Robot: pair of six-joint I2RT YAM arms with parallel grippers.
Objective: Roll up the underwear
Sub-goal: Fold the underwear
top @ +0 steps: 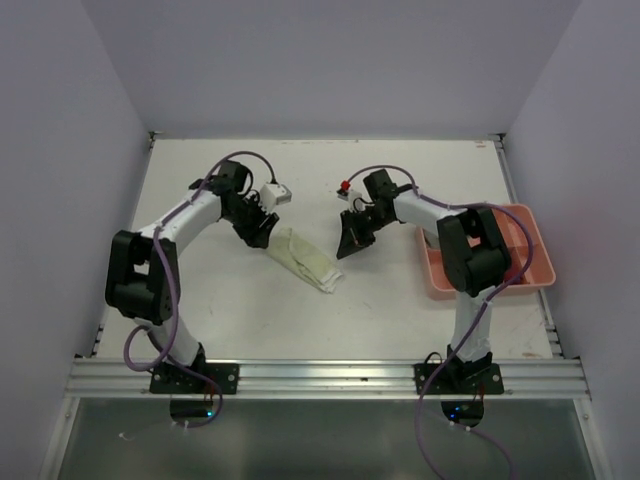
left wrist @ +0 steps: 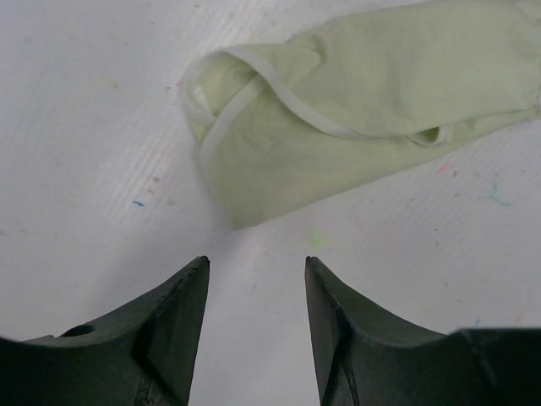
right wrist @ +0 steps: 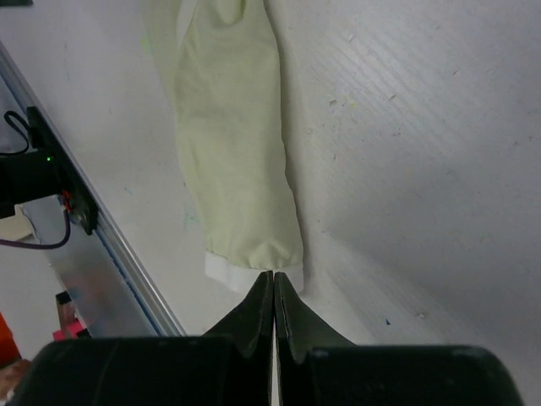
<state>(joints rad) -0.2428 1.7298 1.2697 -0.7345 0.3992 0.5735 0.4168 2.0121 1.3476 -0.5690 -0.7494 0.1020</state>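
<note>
Left claw (left wrist: 256, 262) parted low; right claw (right wrist: 274, 277) pinched

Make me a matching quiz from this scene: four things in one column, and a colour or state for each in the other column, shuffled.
1. left end effector
2. right end effector
3. underwear
4. tray

a. salmon pink
b. shut tight
c. pale yellow-green
d. open, holding nothing

Pairs: 1-d, 2-b, 3-c, 4-a
</note>
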